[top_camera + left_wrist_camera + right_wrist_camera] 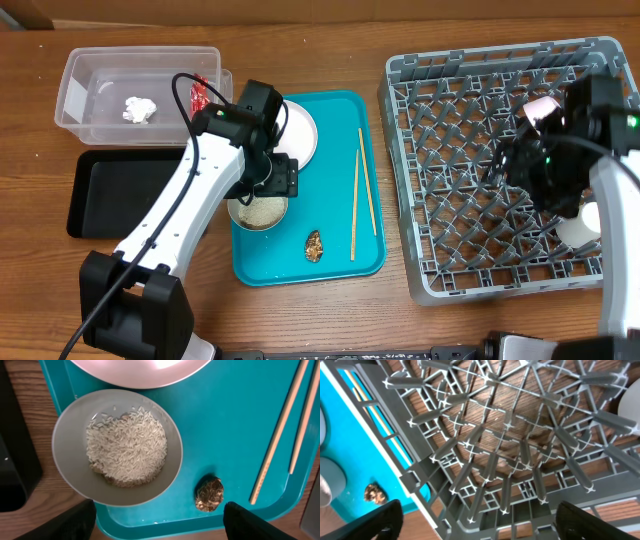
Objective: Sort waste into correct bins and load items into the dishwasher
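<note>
L gripper (157, 527) is spread wide and holds nothing. It hangs right over the bowl (65, 455) of rice (127, 445) on the teal tray (225, 420), prob. lined up to take the rim. Scrap (209, 494), chopsticks (279, 430) & plate (140, 372) share that tray. R gripper (482, 527) is spread too, empty, over the rack (510, 450). Tissue (140, 108) & wrapper (198, 95) sit in the clear tub (75, 95).

Soft, even light is falling from overhead, leaving faint shadows around the teal tray (330, 180). Glare is washing out the white plate (145, 370), and the dark fingertips (65, 522) are showing blurred in the wrist views' lower corners.
</note>
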Controlling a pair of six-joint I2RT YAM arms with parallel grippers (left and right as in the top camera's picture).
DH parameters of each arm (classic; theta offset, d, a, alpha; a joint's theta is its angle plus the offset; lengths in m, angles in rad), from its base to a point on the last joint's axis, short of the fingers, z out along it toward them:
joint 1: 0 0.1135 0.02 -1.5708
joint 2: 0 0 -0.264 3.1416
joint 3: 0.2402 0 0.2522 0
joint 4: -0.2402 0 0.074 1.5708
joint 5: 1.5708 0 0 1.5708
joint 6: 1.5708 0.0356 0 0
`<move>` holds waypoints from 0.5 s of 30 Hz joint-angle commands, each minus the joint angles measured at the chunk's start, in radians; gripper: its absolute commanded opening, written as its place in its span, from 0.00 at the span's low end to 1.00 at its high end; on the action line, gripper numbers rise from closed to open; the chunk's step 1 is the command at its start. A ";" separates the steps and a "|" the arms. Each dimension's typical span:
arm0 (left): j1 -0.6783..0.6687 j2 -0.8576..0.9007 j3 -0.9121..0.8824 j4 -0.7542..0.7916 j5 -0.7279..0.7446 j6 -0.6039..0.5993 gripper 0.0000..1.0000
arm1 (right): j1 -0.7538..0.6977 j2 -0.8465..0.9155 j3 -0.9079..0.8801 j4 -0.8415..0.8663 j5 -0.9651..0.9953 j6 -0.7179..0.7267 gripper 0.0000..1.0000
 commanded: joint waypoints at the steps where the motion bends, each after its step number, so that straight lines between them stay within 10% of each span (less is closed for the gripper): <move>1: -0.013 -0.009 -0.037 0.025 0.006 -0.017 0.83 | -0.006 -0.090 -0.070 0.033 0.052 0.042 1.00; 15: -0.033 -0.009 -0.074 0.119 0.008 -0.017 0.82 | -0.006 -0.105 -0.082 0.040 0.087 0.050 1.00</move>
